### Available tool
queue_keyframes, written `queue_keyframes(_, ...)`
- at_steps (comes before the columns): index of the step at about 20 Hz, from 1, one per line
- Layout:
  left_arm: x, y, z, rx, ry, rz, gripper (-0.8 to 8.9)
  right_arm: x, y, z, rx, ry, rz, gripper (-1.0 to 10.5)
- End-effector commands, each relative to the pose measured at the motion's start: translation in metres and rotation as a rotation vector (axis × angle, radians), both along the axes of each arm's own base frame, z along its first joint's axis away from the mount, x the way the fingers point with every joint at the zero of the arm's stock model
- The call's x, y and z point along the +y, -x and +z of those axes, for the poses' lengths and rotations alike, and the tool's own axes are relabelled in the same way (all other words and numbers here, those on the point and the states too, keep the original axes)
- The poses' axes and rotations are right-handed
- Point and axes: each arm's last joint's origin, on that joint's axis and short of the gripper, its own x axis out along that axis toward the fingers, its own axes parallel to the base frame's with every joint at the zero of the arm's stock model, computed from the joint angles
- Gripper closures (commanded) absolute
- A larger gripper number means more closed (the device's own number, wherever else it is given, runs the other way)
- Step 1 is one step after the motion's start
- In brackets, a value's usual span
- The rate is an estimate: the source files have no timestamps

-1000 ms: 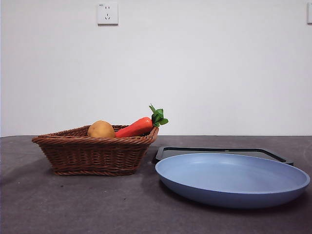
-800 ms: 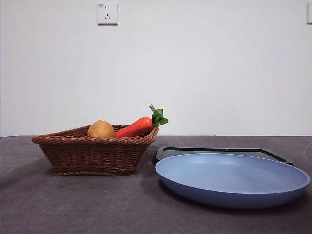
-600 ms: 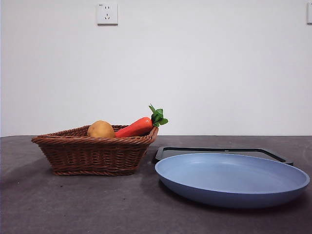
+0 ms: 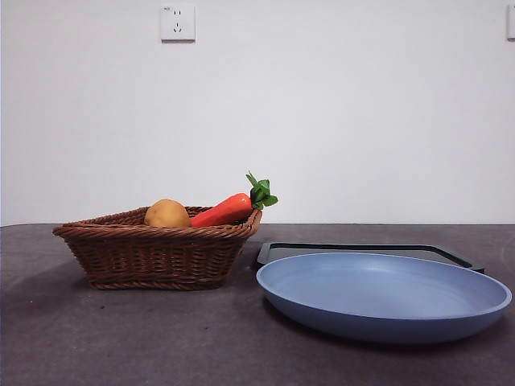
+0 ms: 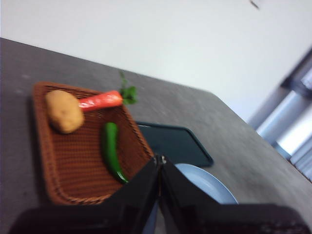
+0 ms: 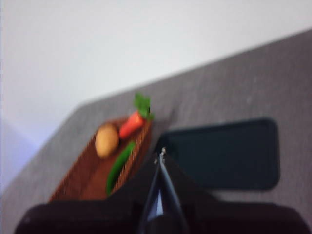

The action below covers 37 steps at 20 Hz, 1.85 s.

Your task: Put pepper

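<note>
The dark green pepper point(image 5: 111, 151) lies inside the brown wicker basket point(image 5: 63, 170), beside a potato point(image 5: 63, 111) and a carrot point(image 5: 101, 100). It also shows in the right wrist view point(image 6: 120, 165). In the front view the basket's wall point(image 4: 157, 253) hides the pepper. A blue plate point(image 4: 382, 293) stands right of the basket. My left gripper point(image 5: 160, 163) is shut and empty, high above the table near the basket's corner. My right gripper point(image 6: 161, 156) is shut and empty, high above the table. Neither shows in the front view.
A black tray point(image 4: 362, 249) lies behind the blue plate; it also shows in the left wrist view point(image 5: 175, 144) and the right wrist view point(image 6: 229, 153). The carrot point(image 4: 229, 207) and potato point(image 4: 166, 214) stick up over the basket's rim. A white wall with a socket point(image 4: 178, 22) stands behind.
</note>
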Motion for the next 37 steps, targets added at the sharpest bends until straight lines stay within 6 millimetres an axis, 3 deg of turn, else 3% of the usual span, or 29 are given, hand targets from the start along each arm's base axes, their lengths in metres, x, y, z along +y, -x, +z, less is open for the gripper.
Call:
queue_keyframes(1, -0.001, -0.006, 0.019, -0.015, -0.085, -0.07, 8.07, 0.002, -0.001, 0.017, 0.032, 0.125, 0.085, 9.4)
queue_keyframes(13, -0.003, -0.025, 0.049, 0.184, -0.297, -0.225, 8.07, 0.01, -0.007, 0.056, 0.279, 0.348, 0.309, 9.4)
queue_keyframes(20, -0.003, -0.025, 0.051, 0.192, -0.32, -0.241, 8.03, 0.013, -0.014, 0.055, 0.34, 0.375, 0.369, 9.2)
queue_keyframes(22, -0.003, -0.025, 0.052, 0.187, -0.32, -0.24, 7.05, 0.013, -0.016, 0.055, 0.347, 0.372, 0.369, 8.2)
queue_keyframes(24, -0.003, -0.026, 0.054, 0.159, -0.323, -0.235, 4.95, 0.013, -0.018, 0.054, 0.357, 0.361, 0.363, 6.7)
queue_keyframes(25, -0.003, -0.027, 0.055, 0.146, -0.322, -0.232, 4.49, 0.014, -0.019, 0.054, 0.37, 0.348, 0.357, 6.4)
queue_keyframes(32, -0.003, -0.031, 0.057, 0.13, -0.303, -0.218, 4.5, 0.015, -0.033, 0.047, 0.433, 0.333, 0.362, 6.3)
queue_keyframes(37, -0.003, -0.031, 0.058, 0.123, -0.302, -0.219, 4.5, 0.015, -0.062, 0.031, 0.567, 0.356, 0.342, 6.3)
